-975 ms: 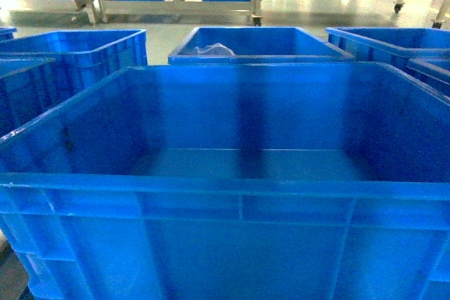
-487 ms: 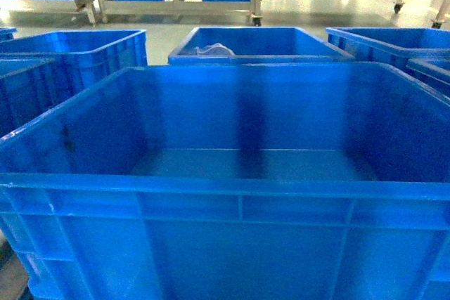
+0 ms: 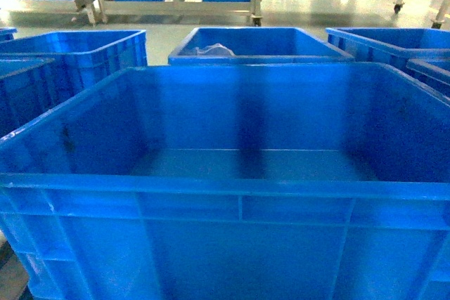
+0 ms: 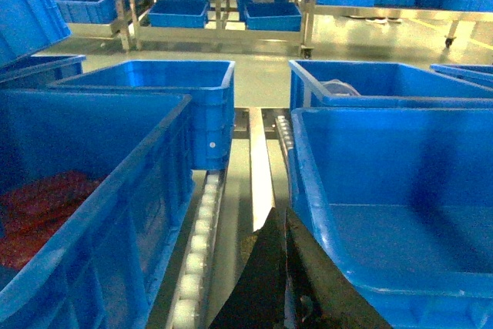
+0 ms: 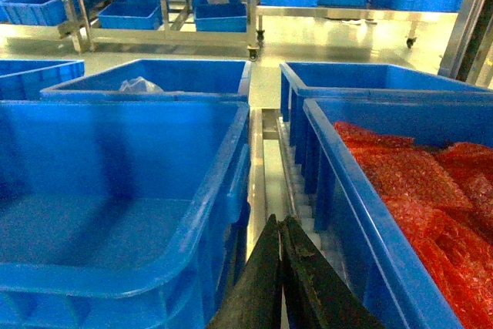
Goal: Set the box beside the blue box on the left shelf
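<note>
The left gripper [image 4: 286,267] shows in its wrist view as dark fingers pressed together, clenched with no gap, in the narrow gap beside the box [image 3: 239,173], next to its left outer wall. The right gripper [image 5: 279,267] is likewise closed, its two dark fingers meeting in the gap along the box's right wall; neither visibly grips anything. Both arms point forward and low, flanking the box.

The box fills the head view, directly in front, upright, its floor bare. Beyond it that view shows one crate with white plastic [image 3: 211,50] inside, straight ahead, one crate at left [image 3: 77,50] and one at right [image 3: 383,40]. A roller track [image 4: 196,244] runs between the crates in the left wrist view. Two neighbouring crates hold red bubble wrap: one to the left [image 4: 46,213], one to the right [image 5: 416,182]. A metal shelf rack [image 3: 169,5] at the back carries at least four smaller blue bins on its low tier.
</note>
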